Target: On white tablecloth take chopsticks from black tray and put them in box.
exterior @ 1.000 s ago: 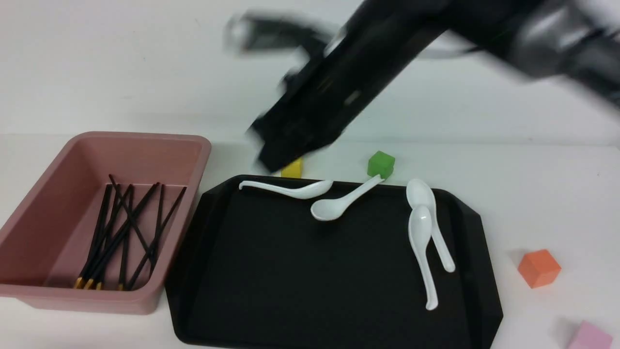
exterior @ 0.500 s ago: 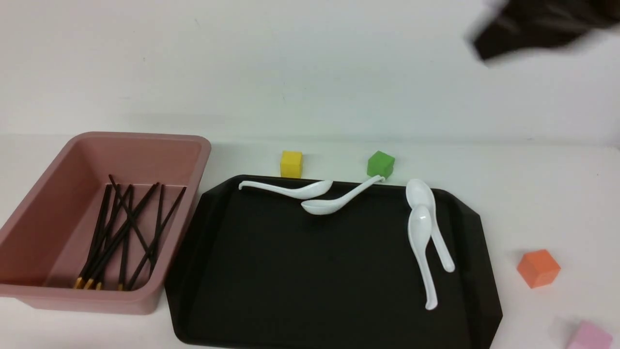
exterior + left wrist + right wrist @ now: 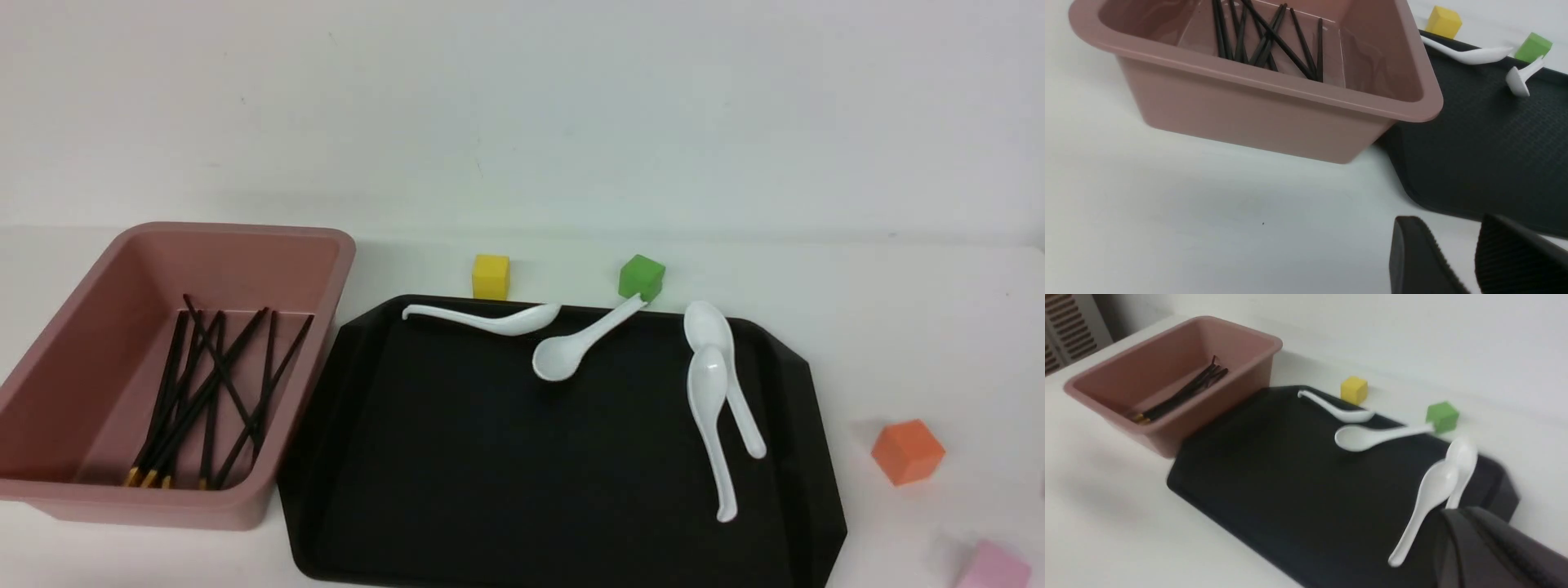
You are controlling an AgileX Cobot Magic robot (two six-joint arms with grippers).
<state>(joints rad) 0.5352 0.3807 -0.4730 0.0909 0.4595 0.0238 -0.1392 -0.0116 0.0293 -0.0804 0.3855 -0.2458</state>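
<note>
Several black chopsticks [image 3: 212, 392] with gold ends lie crossed inside the pink box [image 3: 147, 506] at the left of the white tablecloth [image 3: 898, 327]. No chopsticks show on the black tray [image 3: 531, 465] beside it. Neither arm appears in the front view. In the left wrist view my left gripper [image 3: 1447, 228] hangs open and empty over bare cloth near the box [image 3: 1249, 114] and the tray's corner [image 3: 1486, 151]. In the right wrist view my right gripper [image 3: 1459, 512] is shut with nothing in it, off to the right of the tray.
Several white spoons lie on the tray: two side by side at the right [image 3: 710, 408], two along the back edge [image 3: 490, 318]. A yellow cube [image 3: 491, 276] and a green cube [image 3: 642, 277] stand behind the tray. An orange cube [image 3: 908, 451] and a pink cube [image 3: 992, 566] sit at the right.
The right arm has swung up and to the right, out of the front view. The middle spoon at the tray's back edge has rocked a little.
</note>
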